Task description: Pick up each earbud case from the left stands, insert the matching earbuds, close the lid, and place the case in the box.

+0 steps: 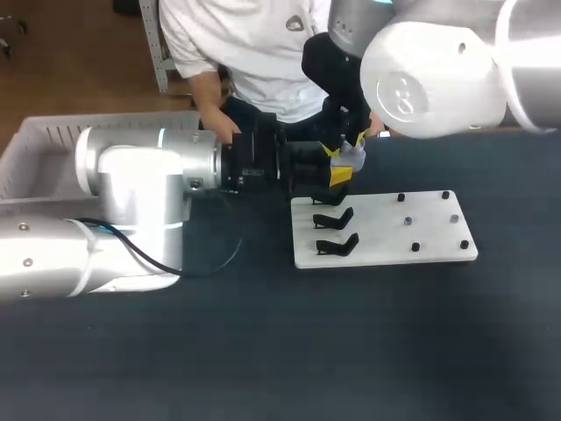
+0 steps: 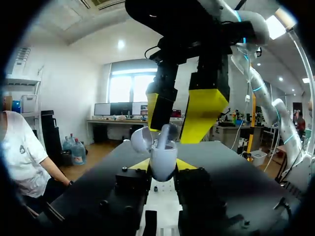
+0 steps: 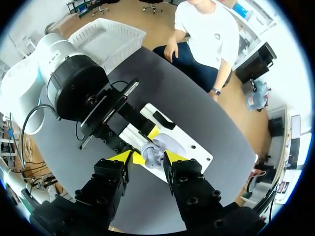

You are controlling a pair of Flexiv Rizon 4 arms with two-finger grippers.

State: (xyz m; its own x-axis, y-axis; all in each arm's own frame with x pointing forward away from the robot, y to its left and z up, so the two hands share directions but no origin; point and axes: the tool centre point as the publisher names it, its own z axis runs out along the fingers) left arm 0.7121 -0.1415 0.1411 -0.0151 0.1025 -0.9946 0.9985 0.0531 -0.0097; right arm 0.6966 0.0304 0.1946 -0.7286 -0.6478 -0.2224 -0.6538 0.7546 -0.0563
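The left gripper (image 2: 162,166) clamped the white earbud case (image 2: 163,158), lid open, an earbud (image 2: 167,132) standing in it, by the far edge of the white board (image 1: 386,230). The right gripper (image 3: 146,158) hung above, fingers spread apart.

No legible text, label or number in any view

One white board (image 1: 377,232) is lying on the surface (image 1: 263,351), carrying three black stands (image 1: 337,244) and six small pegs (image 1: 445,195). One open earbud case (image 2: 162,160) is showing, and one white basket (image 1: 35,149) is sitting at the upper left of the frame.
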